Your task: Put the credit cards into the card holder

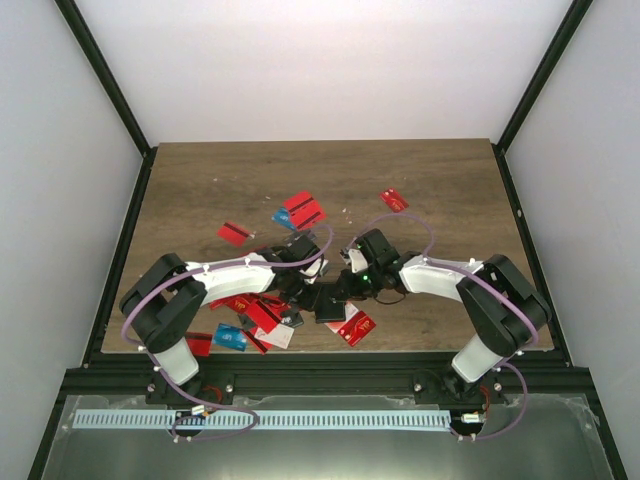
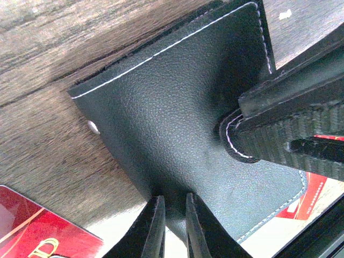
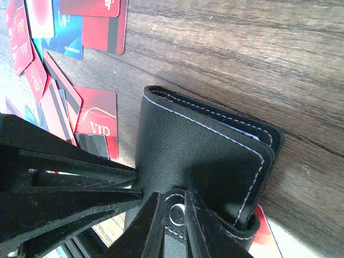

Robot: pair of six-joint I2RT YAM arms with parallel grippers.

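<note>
From overhead, the card holder (image 1: 330,306) is partly hidden under the left pincer (image 1: 312,292) and right pincer (image 1: 347,290) meeting over it. The left arm (image 1: 235,272) covers much of the credit cards (image 1: 262,316) heaped at the near side of the surface (image 1: 450,200); their print is too small to read. In the left wrist view a red card (image 2: 37,228) is cut off at the corner, and a second red card (image 2: 317,191) lies largely under the holder. In the right wrist view a pale sliver (image 3: 244,131) peeks from the holder's fold; I can't tell what it is.
</note>
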